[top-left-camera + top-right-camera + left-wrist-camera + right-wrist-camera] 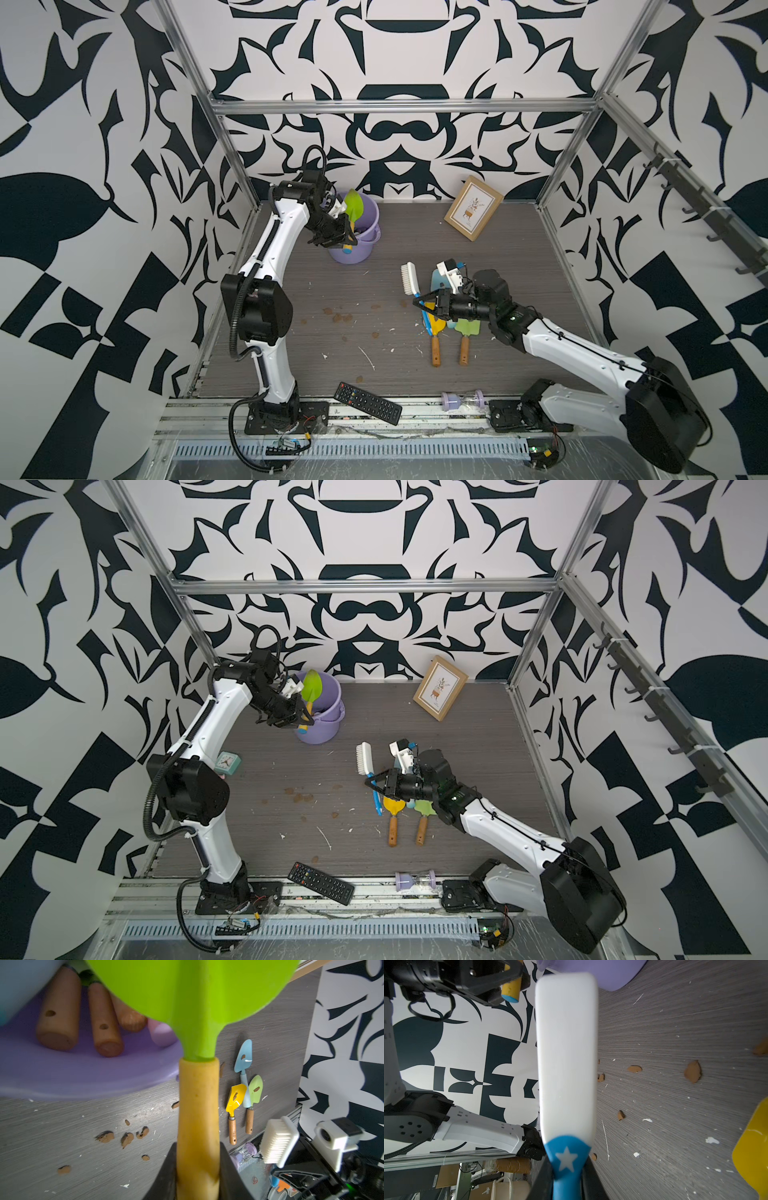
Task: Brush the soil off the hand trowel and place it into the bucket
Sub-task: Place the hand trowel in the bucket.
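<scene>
Top views: left gripper [345,240] is clamping the yellow handle of the green hand trowel [353,204], blade up, right over the lilac bucket [353,258]; poised for the drop, I judge. Right gripper [424,301] is gripping the brush [409,276] by its blue handle, waiting above three other trowels [437,323].

Left wrist: the blade's visible face is showing no soil [126,1138]; the crumbs are lying on the table [62,1126].

Right wrist: the brush is hanging clear of the crumbs.
</scene>
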You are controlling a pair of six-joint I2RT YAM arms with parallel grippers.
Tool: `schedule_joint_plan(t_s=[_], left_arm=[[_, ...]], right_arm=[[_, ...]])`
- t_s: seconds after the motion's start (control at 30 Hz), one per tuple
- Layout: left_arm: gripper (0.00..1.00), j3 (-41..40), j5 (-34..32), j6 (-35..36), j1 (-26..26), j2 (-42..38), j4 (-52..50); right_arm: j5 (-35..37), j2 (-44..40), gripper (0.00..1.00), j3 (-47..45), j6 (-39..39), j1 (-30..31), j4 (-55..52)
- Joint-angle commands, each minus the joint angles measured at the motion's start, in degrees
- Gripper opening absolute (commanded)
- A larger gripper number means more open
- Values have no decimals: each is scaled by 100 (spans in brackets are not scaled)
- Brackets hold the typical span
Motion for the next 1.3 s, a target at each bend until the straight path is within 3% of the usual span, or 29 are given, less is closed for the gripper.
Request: schedule_joint_plan(t_s=[0.0,0.1,0.53,0.73,0.87,0.9,0.93,0.97,1.07,1.17,1.23,1.27], left_arm=[[0,228,-300,162,50,184,-487],[3,411,-390,149,88,245,-467],[37,794,-282,165,194,459,-510],[43,970,-201,174,191,428,-559],[54,967,-703,6,193,-55,-237],[60,802,-854,-99,182,-291,20],[74,465,-928,-224,182,-706,426],[98,26,-1011,-363,169,-1164,936],[100,-1449,-1062,-1008,32,-2493,2289],[99,-2999,-654,-1915,-59,-3611,3366],[100,-3741,7,-2542,-69,-4112,3800],[100,-4061,721,-2845,-75,-4228,4002]], right_arm=[[-64,-228,0,4,-209,-46,112],[-73,-228,0,13,-195,-50,108],[-21,-206,0,67,-200,-52,46],[-18,-194,0,100,-225,-50,-17],[189,-306,0,306,-535,-51,-692],[264,-342,0,369,-626,-48,-923],[375,-398,0,457,-776,-53,-1232],[477,-458,0,523,-918,-50,-1508],[674,-670,0,621,-1169,-144,-2212],[733,-1046,0,594,-1272,-434,-2781],[725,-1253,0,647,-1413,-650,-3167],[735,-1344,0,679,-1472,-746,-3354]])
